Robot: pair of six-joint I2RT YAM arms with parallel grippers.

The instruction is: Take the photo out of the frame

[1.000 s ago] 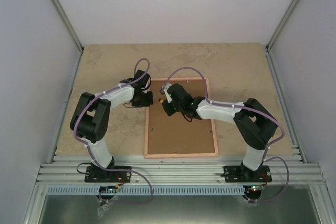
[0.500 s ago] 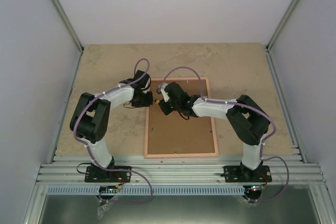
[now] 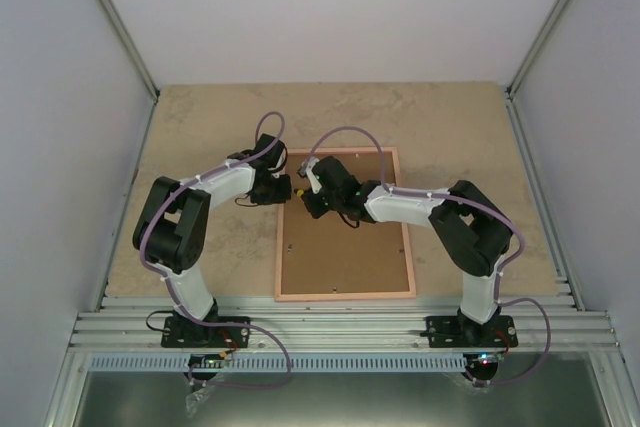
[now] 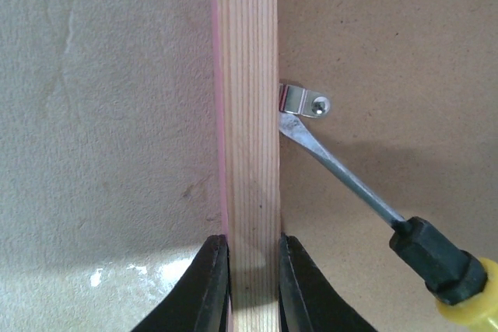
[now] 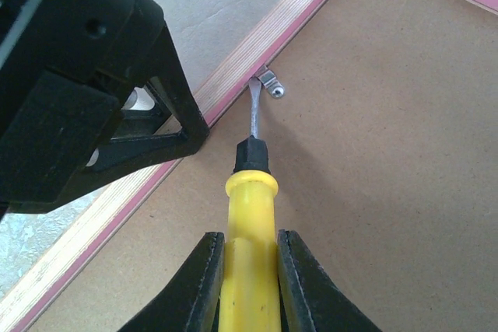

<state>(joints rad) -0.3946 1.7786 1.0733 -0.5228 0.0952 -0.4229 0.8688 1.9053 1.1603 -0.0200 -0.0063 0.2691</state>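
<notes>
Left hand (image 3: 284,188) meets the frame (image 3: 345,296), lying back-up on the counter (image 3: 200,127). Left wrist: pinched on the wooden rail (image 4: 247,114). Right wrist — right hand (image 5: 249,270) clamps a yellow screwdriver (image 5: 250,192), tip at a metal clip (image 5: 271,83).

The top camera looks down from high behind the 6 o'clock edge over the whole table (image 3: 200,127), while both wrist cameras hang close above the frame (image 3: 345,296), sharing its left rail, clip (image 4: 303,103) and screwdriver (image 5: 250,215), which enters at 5 o'clock left, 6 o'clock right
</notes>
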